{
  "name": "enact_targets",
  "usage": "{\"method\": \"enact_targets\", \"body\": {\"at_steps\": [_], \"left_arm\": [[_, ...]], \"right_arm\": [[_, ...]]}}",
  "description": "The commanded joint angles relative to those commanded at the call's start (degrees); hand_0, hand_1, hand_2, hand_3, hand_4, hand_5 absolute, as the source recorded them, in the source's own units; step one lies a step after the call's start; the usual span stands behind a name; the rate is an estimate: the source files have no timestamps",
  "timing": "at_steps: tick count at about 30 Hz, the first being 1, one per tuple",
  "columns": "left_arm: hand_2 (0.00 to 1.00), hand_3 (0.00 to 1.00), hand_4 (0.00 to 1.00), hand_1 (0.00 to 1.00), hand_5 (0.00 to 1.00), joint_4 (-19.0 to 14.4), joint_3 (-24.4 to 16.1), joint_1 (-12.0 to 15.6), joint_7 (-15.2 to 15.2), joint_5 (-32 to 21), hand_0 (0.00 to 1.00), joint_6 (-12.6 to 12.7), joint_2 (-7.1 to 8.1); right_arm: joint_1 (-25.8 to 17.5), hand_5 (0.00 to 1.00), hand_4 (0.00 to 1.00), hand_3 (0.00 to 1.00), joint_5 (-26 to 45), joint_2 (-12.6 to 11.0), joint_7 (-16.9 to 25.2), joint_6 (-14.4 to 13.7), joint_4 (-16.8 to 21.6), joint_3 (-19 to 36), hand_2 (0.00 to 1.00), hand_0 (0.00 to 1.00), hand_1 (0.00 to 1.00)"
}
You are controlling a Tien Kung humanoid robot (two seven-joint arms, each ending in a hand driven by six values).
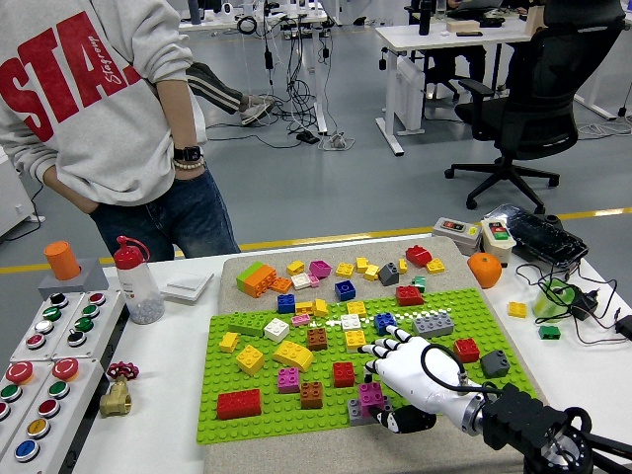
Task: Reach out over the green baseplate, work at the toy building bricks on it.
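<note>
The green baseplate lies mid-table with several coloured bricks on it. My right hand, white on a black arm, reaches in from the lower right over the plate's front right part. Its fingers are spread and loosely bent above the plate. The thumb lies near the front edge. A magenta brick sits on a grey brick between thumb and fingers; I cannot tell if the hand touches it. The left hand is out of view.
Loose bricks lie on the beige mat behind the plate. An orange, a switch box and cables are at the right. A bottle, a button panel and a brass valve stand left. A person stands far left.
</note>
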Motion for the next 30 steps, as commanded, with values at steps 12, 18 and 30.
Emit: {"method": "enact_targets", "body": {"at_steps": [12,18,30], "left_arm": [[0.623,0.447,0.363,0.615,0.998,0.0,0.0,0.0,-0.1,0.0,0.661,0.0,0.07],[0.623,0.447,0.362,0.614,0.998,0.1,0.0,0.1,-0.2,0.0,0.661,0.0,0.08],[0.623,0.447,0.363,0.614,0.998,0.1,0.0,0.1,-0.2,0.1,0.661,0.0,0.10]], "right_arm": [[0.5,0.393,0.578,0.563,0.0,0.1,0.4,0.3,-1.1,0.0,0.906,0.998,0.901],[0.4,0.396,0.579,0.565,0.1,0.1,0.6,0.8,-1.6,0.2,0.906,0.998,0.900],[0.4,0.400,0.581,0.580,0.9,-0.1,1.0,1.7,-2.0,0.4,0.908,0.998,0.901]]}}
